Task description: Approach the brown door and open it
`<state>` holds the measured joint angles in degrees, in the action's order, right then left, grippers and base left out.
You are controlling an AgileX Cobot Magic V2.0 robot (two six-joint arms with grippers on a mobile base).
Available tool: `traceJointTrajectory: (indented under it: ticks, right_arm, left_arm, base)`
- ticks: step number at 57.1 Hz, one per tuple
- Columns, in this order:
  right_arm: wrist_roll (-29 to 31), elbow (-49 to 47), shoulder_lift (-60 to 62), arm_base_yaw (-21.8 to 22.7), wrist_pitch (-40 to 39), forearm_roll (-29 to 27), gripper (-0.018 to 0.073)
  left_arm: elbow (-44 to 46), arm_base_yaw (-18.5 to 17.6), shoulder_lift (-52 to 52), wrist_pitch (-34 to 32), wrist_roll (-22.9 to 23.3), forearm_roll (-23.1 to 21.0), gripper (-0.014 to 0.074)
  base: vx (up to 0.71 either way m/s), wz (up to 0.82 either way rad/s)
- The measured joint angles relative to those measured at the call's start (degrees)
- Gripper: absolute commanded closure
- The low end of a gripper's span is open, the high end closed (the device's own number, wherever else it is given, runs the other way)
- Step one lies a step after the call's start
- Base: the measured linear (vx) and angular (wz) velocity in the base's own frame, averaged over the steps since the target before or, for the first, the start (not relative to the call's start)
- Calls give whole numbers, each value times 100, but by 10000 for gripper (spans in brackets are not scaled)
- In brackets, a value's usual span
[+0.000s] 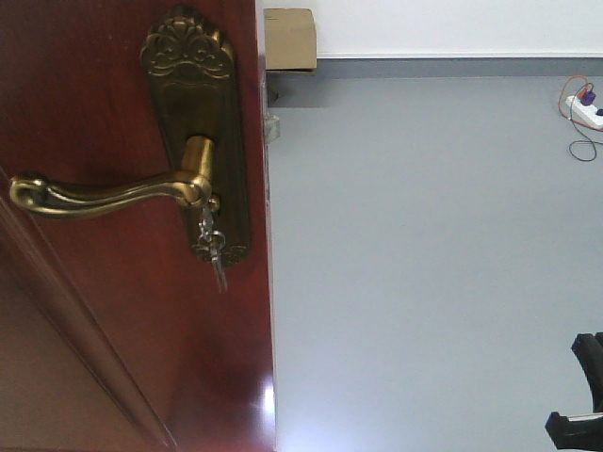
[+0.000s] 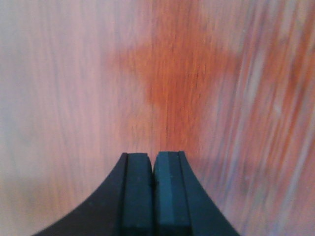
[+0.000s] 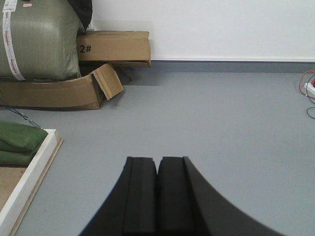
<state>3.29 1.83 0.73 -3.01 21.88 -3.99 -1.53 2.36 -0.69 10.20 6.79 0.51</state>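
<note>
The left gripper (image 2: 153,169) has its two dark pads pressed flat together with nothing between them; it enters the left wrist view from 6 o'clock and points straight at the brown door (image 2: 187,88), whose reddish wood grain fills that whole view, blurred, so that I cannot tell whether the tips touch the surface. The right gripper (image 3: 157,172) is likewise closed up tight and empty, its pads meeting along a thin seam; it rises from 6 o'clock of the right wrist view over the bare grey floor (image 3: 221,123).

Outward from the right gripper, at 9 o'clock lies a white wooden frame (image 3: 29,172) with green sacks (image 3: 19,140) inside it; at 10 to 11 o'clock a large green bale (image 3: 39,42) sits on a bent cardboard box (image 3: 64,91), with a second box marked "2#" (image 3: 115,46) just beside it against the white wall (image 3: 221,24); at 3 o'clock an orange cable (image 3: 307,81) shows at the edge.

In the front view the brown door takes the left half, glossy, its free edge running from 12 to 6 o'clock; the brass lever handle (image 1: 104,195) points towards 9 o'clock from an embossed backplate (image 1: 193,85); keys (image 1: 213,247) hang from the lock just below the lever's hub. Beyond the door edge the grey floor stretches to the wall; a cardboard box (image 1: 290,38) stands at 12 o'clock, a white power strip with orange cable (image 1: 584,111) at 2 o'clock, and a black part of the robot (image 1: 582,395) at 4 to 5 o'clock.
</note>
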Motion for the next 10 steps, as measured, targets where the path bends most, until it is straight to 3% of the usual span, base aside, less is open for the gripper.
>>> traceJointTrajectory:
  ticks: [10]
  right_arm:
    - [0,0,0,0,0,0,559]
  left_arm:
    - [0,0,0,5,0,0,603]
  base:
    - [0,0]
